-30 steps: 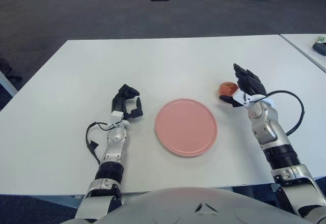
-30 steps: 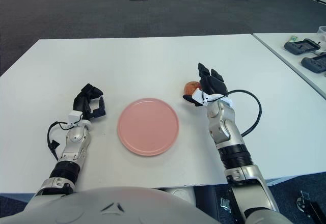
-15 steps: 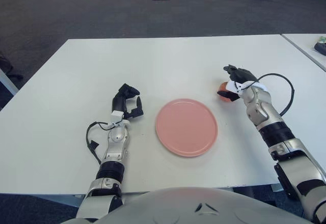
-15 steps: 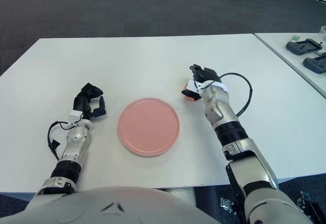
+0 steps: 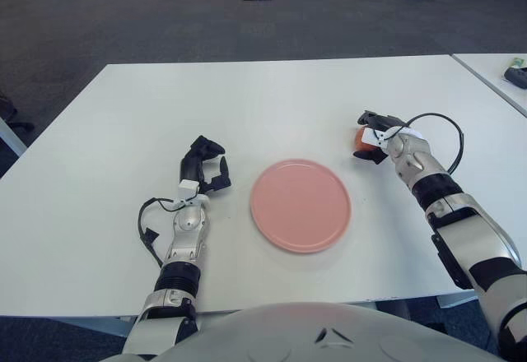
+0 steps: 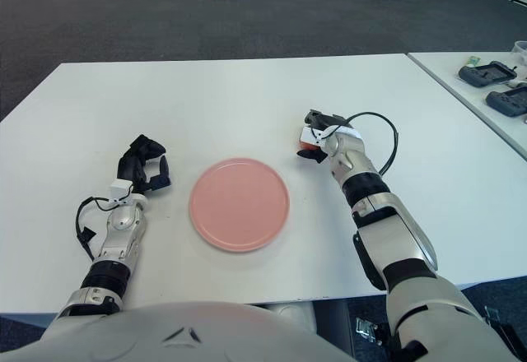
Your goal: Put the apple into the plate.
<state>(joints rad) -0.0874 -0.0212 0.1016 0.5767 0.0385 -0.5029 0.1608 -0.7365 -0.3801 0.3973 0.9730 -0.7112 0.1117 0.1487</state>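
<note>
I'm seeing my right hand (image 5: 372,136) curling its fingers over the red apple (image 5: 363,140) toward the desk's right edge, apple tucked under the palm, lying just right of the pink plate (image 5: 300,205), my left hand (image 5: 206,166) resting loosely curled, holding nothing, left of the plate.

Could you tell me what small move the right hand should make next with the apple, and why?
Probably lift it slightly, then carry it left. The right hand is wrapped over the small red apple, which looks still down on the white table, right of the round pink plate and apart from its rim. The left hand rests idle left of the plate.
</note>
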